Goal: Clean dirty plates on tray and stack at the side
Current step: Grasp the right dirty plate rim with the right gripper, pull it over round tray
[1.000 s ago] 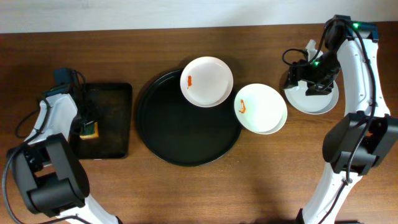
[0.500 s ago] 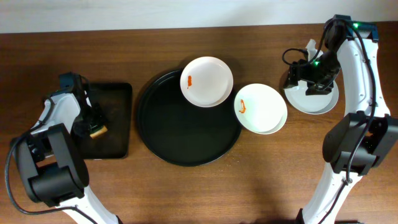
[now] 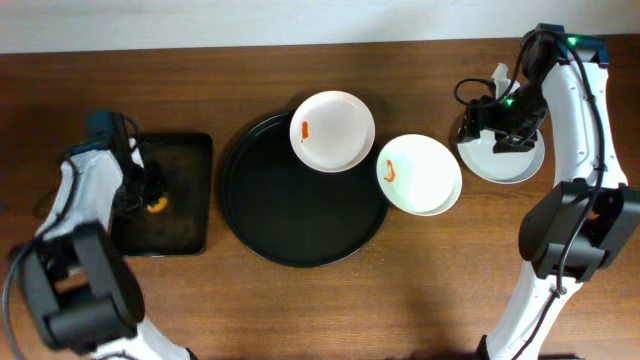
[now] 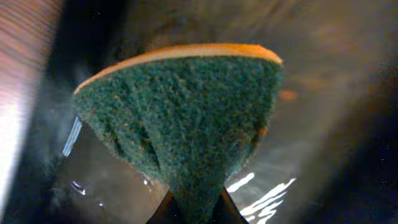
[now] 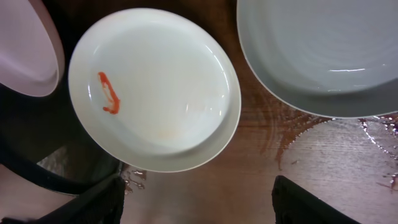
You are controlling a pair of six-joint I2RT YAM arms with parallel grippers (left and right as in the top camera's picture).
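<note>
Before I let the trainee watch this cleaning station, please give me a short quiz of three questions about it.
1. True or false: the left gripper holds a sponge.
2. How many plates are dirty?
3. The right gripper hangs over: A the sponge, B the clean plate, C a dirty plate.
Key: 1 true; 2 two, the rear plate and the middle plate; 3 B.

Sponge green w/ orange back, 2 plates white w/ red smear, round tray black, table brown wood.
</note>
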